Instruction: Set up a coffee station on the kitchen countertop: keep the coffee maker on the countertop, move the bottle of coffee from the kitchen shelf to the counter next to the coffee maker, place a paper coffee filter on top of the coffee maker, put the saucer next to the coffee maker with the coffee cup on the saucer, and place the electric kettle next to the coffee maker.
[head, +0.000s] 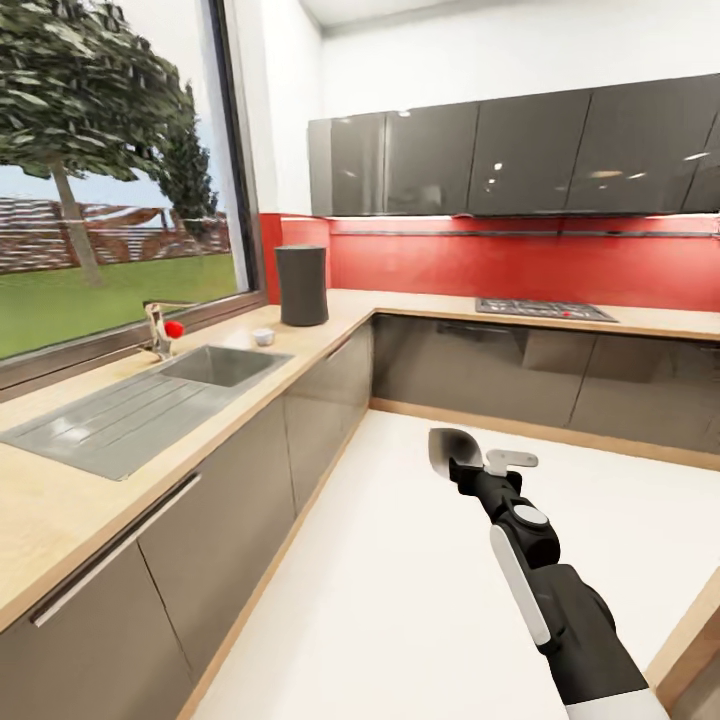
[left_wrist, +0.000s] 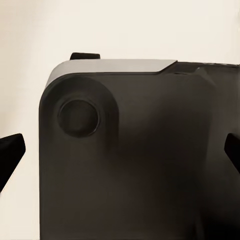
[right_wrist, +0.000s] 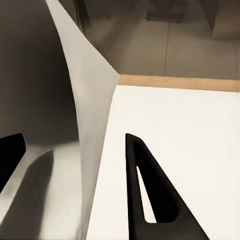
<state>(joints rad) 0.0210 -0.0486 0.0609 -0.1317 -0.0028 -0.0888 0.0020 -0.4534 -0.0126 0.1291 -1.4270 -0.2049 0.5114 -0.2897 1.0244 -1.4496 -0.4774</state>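
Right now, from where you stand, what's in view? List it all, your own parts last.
Coffee maker: one, charcoal grey, counter corner by the window.
Coffee cup: one, white, on the countertop between sink and coffee maker.
Sink: one, steel, with drainer, under the window.
Tap: one, metal, red knob.
Hob: one, dark, back counter.
Wall cabinets: one row, glossy grey.
Paper coffee filter: one, grey, in the right gripper.
Left gripper: black fingertips at the picture's edges.

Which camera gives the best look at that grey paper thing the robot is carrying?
The right wrist view: the paper coffee filter looms large between the right gripper's fingers. The head view shows it small, at the arm's tip. The left wrist view faces a dark robot part.
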